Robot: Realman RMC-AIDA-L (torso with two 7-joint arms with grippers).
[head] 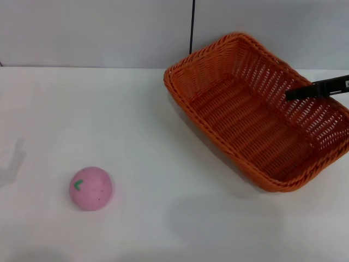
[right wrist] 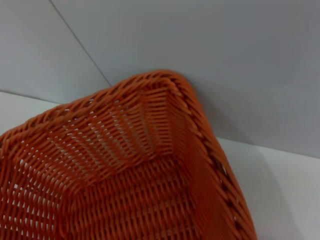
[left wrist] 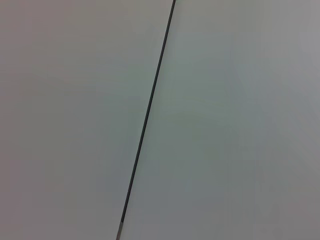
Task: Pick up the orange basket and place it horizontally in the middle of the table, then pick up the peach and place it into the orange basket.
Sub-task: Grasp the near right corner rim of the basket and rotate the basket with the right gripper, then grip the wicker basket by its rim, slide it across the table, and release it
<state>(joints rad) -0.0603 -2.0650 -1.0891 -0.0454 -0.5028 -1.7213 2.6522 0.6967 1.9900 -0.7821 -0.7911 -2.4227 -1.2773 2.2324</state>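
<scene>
The orange basket (head: 256, 114) stands on the white table (head: 136, 125) at the right, skewed so one corner points toward the back wall. From the right edge of the head view my right gripper (head: 293, 94) reaches in as a black bar over the basket's right wall, its tip inside above the woven floor. The right wrist view looks into a corner of the orange basket (right wrist: 125, 165) from close up. At the front left of the table lies the peach (head: 91, 188), pink with a green leaf mark, well apart from the basket. My left gripper does not show.
A grey wall with a thin black vertical line (head: 192, 24) rises behind the table. The left wrist view holds only this wall and the black line (left wrist: 147, 120). A faint shadow (head: 13, 161) falls on the table's left edge.
</scene>
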